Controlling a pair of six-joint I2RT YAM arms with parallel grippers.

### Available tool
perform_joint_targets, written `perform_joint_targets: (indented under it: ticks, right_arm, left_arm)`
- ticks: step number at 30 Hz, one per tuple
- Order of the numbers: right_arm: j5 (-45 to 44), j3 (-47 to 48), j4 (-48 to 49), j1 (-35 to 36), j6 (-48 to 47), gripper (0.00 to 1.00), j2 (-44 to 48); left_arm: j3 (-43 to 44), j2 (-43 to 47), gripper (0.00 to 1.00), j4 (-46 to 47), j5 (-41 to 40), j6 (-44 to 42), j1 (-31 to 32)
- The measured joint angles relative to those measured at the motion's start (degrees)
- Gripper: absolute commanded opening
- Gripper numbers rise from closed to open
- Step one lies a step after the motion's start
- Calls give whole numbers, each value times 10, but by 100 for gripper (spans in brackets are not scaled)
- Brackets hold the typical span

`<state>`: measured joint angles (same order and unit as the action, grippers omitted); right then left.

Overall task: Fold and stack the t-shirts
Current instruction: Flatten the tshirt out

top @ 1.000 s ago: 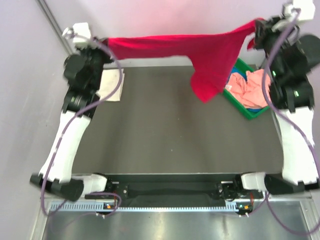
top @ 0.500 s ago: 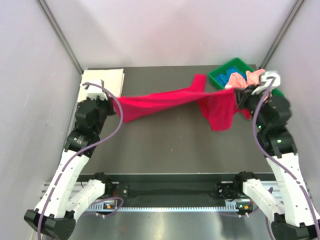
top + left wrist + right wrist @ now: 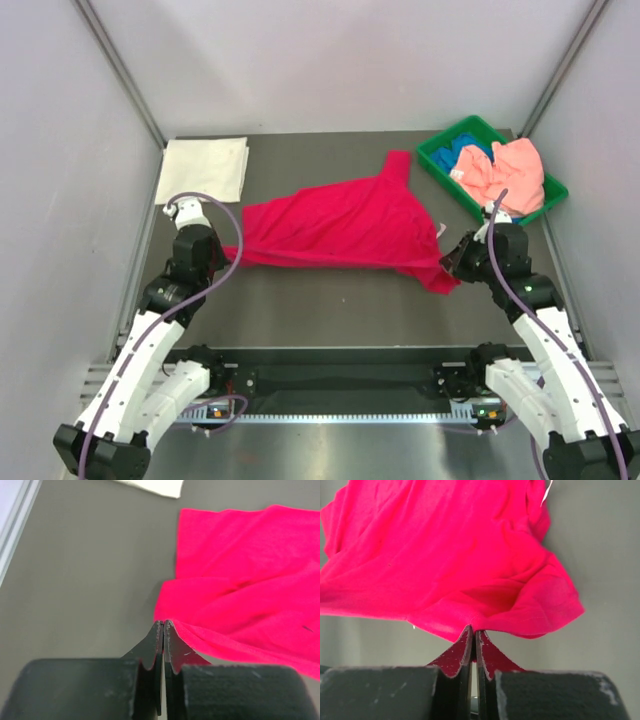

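Red shirt (image 3: 340, 225) lies rumpled mid-table (image 3: 330, 310), near-right corner bunched, layers hard to tell apart. Blue shirt (image 3: 468, 155) is mostly hidden under pink shirt (image 3: 508, 172) in bin (image 3: 436, 163); white shirt (image 3: 204, 170) sits far-left. L gripper (image 3: 163, 625) and R gripper (image 3: 473, 630) both pinch red shirt's edges, jaws tight. Half a sec ago it hung stretched btwn them; now it's down.

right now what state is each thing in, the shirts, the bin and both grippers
red t-shirt, unfolded, spread out rumpled, pinched at both ends
white t-shirt, folded square, lying flat
salmon-pink t-shirt, crumpled in the bin
blue t-shirt, bunched in the bin, mostly hidden
green bin, upright, holding two shirts
left gripper, jaws shut on the red t-shirt
right gripper, jaws shut on the red t-shirt
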<state>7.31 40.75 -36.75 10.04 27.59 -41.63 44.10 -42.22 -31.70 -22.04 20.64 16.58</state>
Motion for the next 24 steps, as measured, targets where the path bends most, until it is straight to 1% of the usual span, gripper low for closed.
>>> perform_joint_targets:
  ticks: [3, 6, 9, 11, 15, 19, 24]
  right_arm:
    - [4, -10, 0, 6, 14, 0, -7]
    - [1, -14, -6, 9, 21, 0, -26]
    - [-22, 24, -27, 10, 16, 0, -52]
    - [-43, 100, -43, 10, 1, 0, -80]
    - [-57, 266, -15, 11, -40, 0, -103]
    - [-43, 388, 19, 11, -75, 0, -83]
    - [-15, 515, 16, 10, -101, 0, -58]
  left_arm:
    - [-12, -15, 0, 0, -25, 34, 0]
    - [-16, -26, 0, 2, -34, 43, 0]
    - [-2, -25, 0, 18, -32, 33, 0]
    - [36, -30, 0, 21, -21, 18, 0]
    - [169, -47, 0, 62, 32, -25, 0]
    - [266, -31, 0, 118, 83, -50, 0]
    - [352, 7, 0, 148, 151, -59, 0]
